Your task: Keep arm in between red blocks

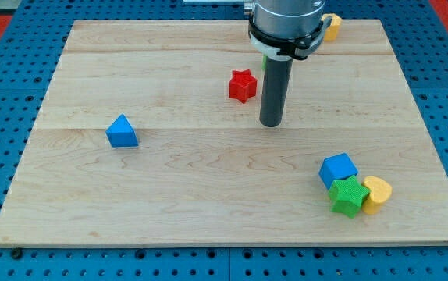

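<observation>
My tip is resting on the counter, just right of and nearer than the red star block. The tool, a bare rod, grips nothing. Only one red block is showing; I am judging the arm hides another.

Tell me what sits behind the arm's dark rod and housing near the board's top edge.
A yellow block pokes out on the view's right of the housing, and a green sliver shows at the rod's left edge. Their shapes are covered. My tip rests right of the red star.
</observation>
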Robot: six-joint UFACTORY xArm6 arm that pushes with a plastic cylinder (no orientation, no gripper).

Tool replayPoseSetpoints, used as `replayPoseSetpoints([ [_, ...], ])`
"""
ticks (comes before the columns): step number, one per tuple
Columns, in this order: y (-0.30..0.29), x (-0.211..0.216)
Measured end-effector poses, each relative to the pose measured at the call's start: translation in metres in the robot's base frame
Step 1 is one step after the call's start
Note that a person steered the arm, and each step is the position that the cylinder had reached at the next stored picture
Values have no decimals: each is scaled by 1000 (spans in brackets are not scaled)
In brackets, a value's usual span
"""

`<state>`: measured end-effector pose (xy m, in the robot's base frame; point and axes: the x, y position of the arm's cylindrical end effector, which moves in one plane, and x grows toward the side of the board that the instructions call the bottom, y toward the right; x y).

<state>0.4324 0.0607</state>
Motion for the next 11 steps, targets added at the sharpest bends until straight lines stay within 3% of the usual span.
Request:
replayPoseSetpoints([
  [1, -11, 17],
  [4, -167, 63],
  [5, -211, 40],
  [7, -217, -4],
  [11, 4, -18],
])
